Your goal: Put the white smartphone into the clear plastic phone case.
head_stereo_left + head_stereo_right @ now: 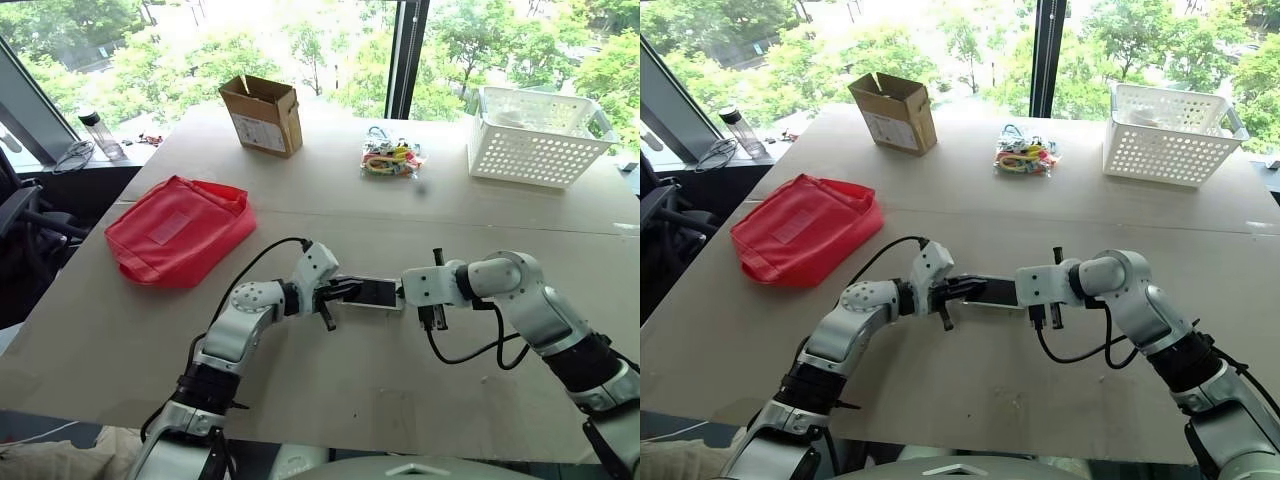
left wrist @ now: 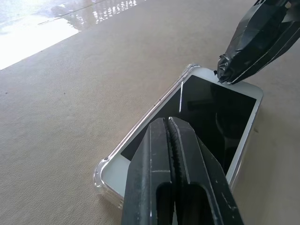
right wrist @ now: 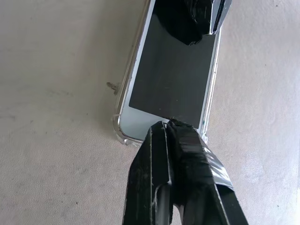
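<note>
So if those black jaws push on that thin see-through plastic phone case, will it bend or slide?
Probably both, a little. The clear plastic phone case looks thin with a low rim, so likely light and springy. It lies flat on the smooth beige tabletop, so it could skid. The white smartphone with black glass screen inside should stiffen it.

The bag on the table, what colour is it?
The bag is red, clearest in the left eye view.

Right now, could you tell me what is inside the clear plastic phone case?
The white smartphone lies inside the clear plastic phone case, screen up. Both shut grippers' fingers cover parts of it, so full seating cannot be confirmed.
</note>
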`<state>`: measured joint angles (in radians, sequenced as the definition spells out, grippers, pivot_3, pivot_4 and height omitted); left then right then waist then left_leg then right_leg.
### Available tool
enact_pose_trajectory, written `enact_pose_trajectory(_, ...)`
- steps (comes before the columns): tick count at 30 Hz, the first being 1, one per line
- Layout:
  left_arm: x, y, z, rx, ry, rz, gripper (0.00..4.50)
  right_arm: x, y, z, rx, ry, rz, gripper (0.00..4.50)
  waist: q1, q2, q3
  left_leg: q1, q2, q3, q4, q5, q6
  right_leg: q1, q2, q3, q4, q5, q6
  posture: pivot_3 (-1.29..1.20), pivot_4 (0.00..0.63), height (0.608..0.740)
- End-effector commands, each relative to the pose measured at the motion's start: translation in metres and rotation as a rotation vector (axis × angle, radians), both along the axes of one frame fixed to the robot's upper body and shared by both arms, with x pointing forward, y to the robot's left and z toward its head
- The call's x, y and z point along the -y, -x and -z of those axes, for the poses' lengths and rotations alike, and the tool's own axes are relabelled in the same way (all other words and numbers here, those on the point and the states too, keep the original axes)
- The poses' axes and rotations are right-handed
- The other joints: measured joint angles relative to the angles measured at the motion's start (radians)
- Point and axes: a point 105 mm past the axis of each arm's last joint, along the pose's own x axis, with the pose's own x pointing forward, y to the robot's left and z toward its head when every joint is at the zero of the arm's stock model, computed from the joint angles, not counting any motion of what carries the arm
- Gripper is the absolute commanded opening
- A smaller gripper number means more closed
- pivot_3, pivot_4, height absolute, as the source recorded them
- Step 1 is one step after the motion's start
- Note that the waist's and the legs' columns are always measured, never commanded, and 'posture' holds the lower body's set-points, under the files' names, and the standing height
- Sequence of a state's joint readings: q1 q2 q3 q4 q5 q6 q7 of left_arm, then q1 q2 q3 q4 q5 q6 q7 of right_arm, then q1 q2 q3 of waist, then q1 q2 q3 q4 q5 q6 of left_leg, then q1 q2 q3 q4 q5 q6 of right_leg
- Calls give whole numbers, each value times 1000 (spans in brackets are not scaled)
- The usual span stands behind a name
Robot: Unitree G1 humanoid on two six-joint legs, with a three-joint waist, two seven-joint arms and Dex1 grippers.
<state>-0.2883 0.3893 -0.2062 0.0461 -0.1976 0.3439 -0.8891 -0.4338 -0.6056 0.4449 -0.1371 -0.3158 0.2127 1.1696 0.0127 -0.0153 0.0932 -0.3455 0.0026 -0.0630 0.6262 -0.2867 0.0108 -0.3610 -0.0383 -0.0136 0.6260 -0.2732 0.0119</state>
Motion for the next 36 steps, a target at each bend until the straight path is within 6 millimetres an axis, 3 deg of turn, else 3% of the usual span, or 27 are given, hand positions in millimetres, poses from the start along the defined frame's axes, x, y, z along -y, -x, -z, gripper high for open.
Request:
enact_pose_trajectory(1,0,6,2,-12,-10,3,57,21,82,106,-481,264,-97,0,0,0,0,0,0,0,-1,0,0,0,0,0,0,0,0,0,150,740)
enact_pose_trajectory(5,-1,8,2,-14,-11,-1,57,21,87,110,-490,277,-114,0,0,-2,-3,1,0,0,-4,0,0,0,0,0,0,-1,-2,0,150,740)
enact_pose_trajectory(12,-2,11,2,-19,-13,-7,57,31,78,98,-472,285,-94,0,3,-3,-4,2,0,0,-9,0,0,0,-1,0,-2,-2,-3,0,150,740)
enact_pose_trajectory(25,-4,11,-2,-11,-17,-10,57,16,87,112,-542,348,-156,0,-2,-4,-5,2,0,0,-11,0,0,0,-1,0,-5,-2,-4,0,150,740)
enact_pose_trajectory(36,-5,17,1,-17,-18,-26,57,31,91,114,-622,464,-178,0,1,-2,-12,4,1,0,-15,0,0,0,-1,0,-5,-5,-8,0,150,740)
